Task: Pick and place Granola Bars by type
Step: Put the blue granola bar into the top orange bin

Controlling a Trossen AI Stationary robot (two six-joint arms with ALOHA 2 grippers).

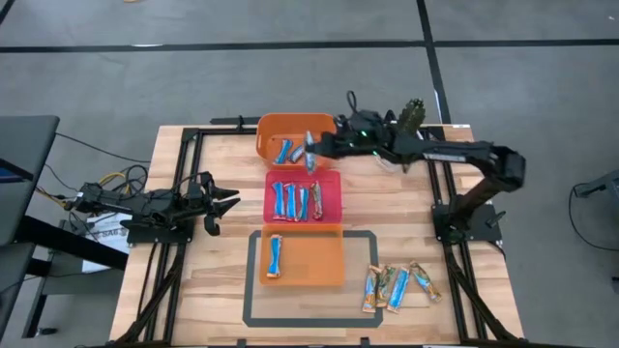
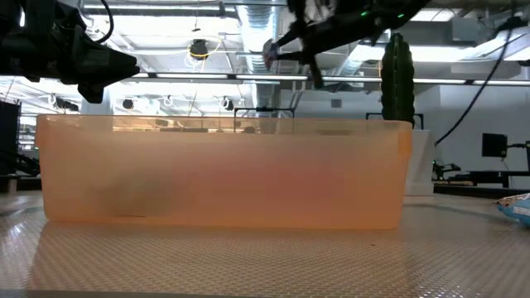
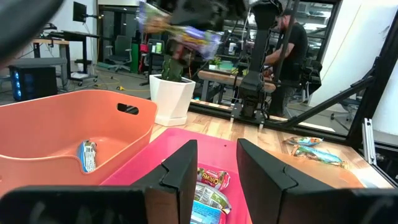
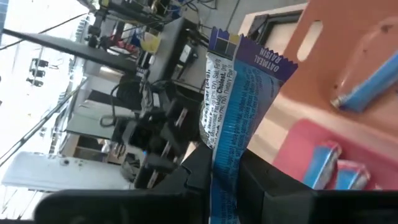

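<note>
My right gripper (image 1: 313,152) is shut on a blue-and-purple granola bar (image 4: 239,106) above the near edge of the far orange tray (image 1: 266,130). That tray holds two blue bars (image 1: 283,152). The pink-red tray (image 1: 334,184) holds several blue bars (image 1: 290,200) and one multicoloured bar. The near orange tray (image 1: 319,261) holds one blue bar (image 1: 276,256). Several loose bars (image 1: 397,285) lie on the table at the near right. My left gripper (image 1: 228,203) is open and empty, left of the pink-red tray, pointing toward it. My right gripper pinches the bar between its two fingers near the middle of the wrapper (image 4: 224,165). Part of the bar sticks out past the fingertips to its crimped free end (image 4: 252,53). The fingers reach in from the table's right. The bar is lifted clear of the trays.
A potted cactus (image 1: 411,116) stands at the far right behind the right arm. A dark frame outline (image 1: 253,314) on the table surrounds the near orange tray. In the low view that tray's wall (image 2: 224,174) fills the foreground. A person (image 3: 292,43) stands beyond the table.
</note>
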